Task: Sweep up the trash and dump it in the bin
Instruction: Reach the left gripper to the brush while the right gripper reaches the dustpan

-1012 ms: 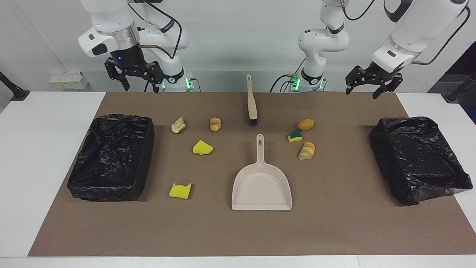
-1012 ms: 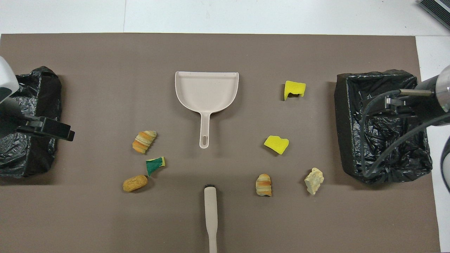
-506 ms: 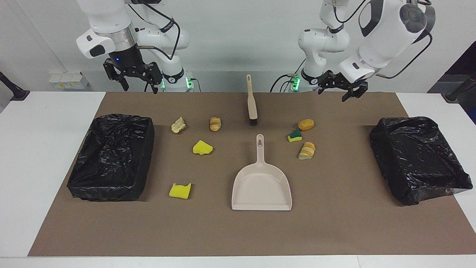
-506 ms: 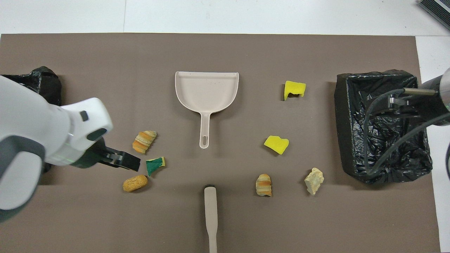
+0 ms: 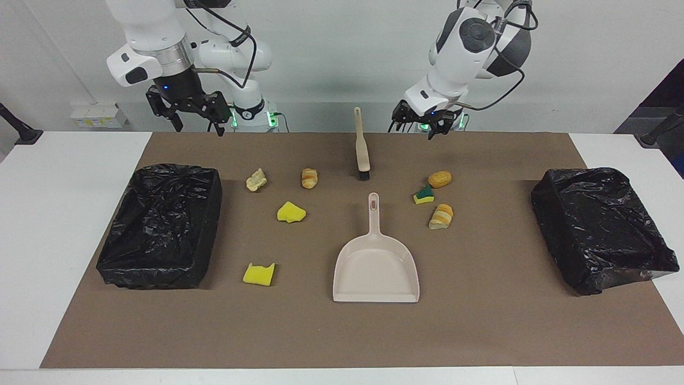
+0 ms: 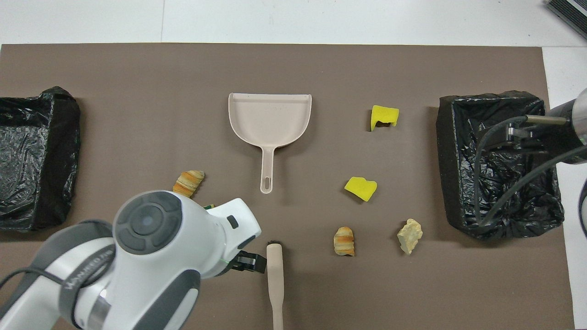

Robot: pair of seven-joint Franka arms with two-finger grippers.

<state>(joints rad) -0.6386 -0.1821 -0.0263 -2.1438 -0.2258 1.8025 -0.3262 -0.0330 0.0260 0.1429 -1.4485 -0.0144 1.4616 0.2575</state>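
Observation:
Several scraps of trash lie on the brown mat: yellow sponge pieces [image 5: 291, 212] [image 5: 259, 274], a green-backed piece [image 5: 424, 195], bread-like chunks [image 5: 309, 178] [image 5: 441, 216] [image 5: 440, 179] and a pale chunk [image 5: 256, 179]. The beige dustpan [image 5: 375, 262] lies mid-mat with its handle toward the robots. Nearer to the robots than the dustpan lies the brush [image 5: 362, 147]. My left gripper [image 5: 412, 131] hangs open above the mat beside the brush handle, holding nothing. My right gripper [image 5: 196, 129] hangs open and empty over the black-lined bin at its own end of the mat.
Two black-lined bins stand on the mat, one at the right arm's end [image 5: 160, 224] and one at the left arm's end [image 5: 601, 227]. In the overhead view the left arm [image 6: 151, 256] covers the green-backed piece and the brown chunk.
The left arm has swung from its own end of the table toward the middle, ending beside the brush handle. The right gripper has barely shifted. Nothing on the mat has moved.

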